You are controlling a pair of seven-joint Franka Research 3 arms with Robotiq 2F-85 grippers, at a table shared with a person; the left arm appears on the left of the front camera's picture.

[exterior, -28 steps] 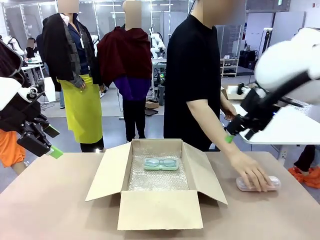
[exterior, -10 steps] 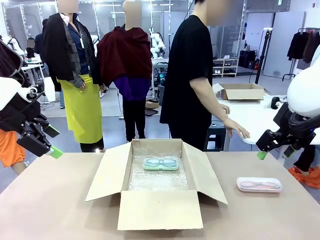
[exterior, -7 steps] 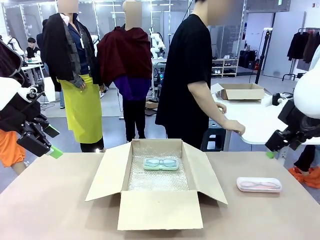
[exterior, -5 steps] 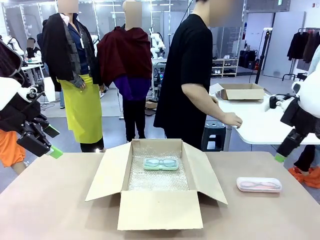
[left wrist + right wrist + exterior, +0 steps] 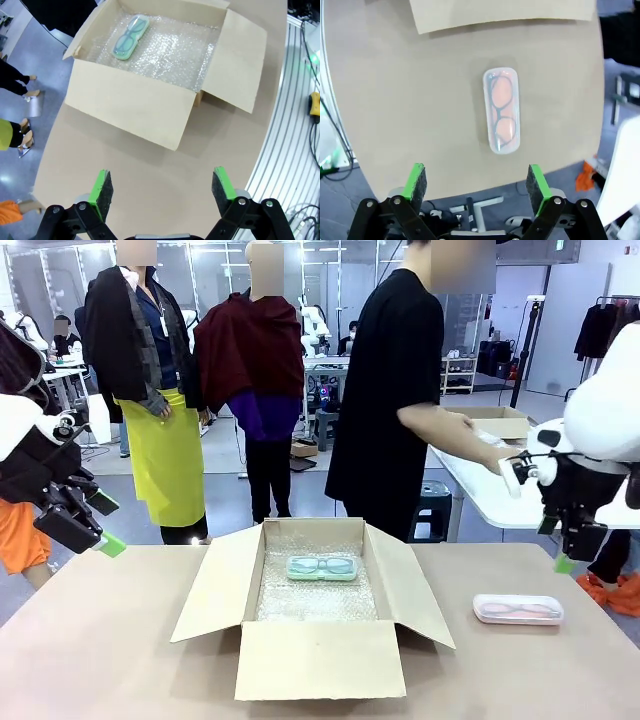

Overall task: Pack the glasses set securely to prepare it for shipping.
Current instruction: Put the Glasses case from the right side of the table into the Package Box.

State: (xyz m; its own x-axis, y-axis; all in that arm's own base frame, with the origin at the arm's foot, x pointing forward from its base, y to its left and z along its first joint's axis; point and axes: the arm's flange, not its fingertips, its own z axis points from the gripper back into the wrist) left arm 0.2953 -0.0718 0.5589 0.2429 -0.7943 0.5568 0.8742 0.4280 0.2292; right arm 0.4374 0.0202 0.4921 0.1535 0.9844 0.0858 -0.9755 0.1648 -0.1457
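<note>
Fingers (image 5: pixel 418 181) apart on my right gripper (image 5: pixel 476 182), likewise left gripper (image 5: pixel 162 187). Person (image 5: pixel 390 410) let go of pink case (image 5: pixel 501 111); right gripper swung over it on table (image 5: pixel 100 660). Mint case (image 5: pixel 323 567) in box (image 5: pixel 320 660). Pink case looks ready to grab.

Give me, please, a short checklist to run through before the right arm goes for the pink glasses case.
1. Right gripper open: ok, jaws spread wide.
2. Pink case free to take: ok, it lies flat and alone on the table, right of the box.
3. Jaw alignment: ok, in the right wrist view the case's short width runs along the line between the fingers.
4. Room in the box: ok, the mint case lies at the far end and the bubble wrap nearer the robot is bare.
5. Person's hand clear of the right arm: cannot tell, they overlap in the front view.
6. Left gripper out of the way: ok, open, left of the box.
</note>
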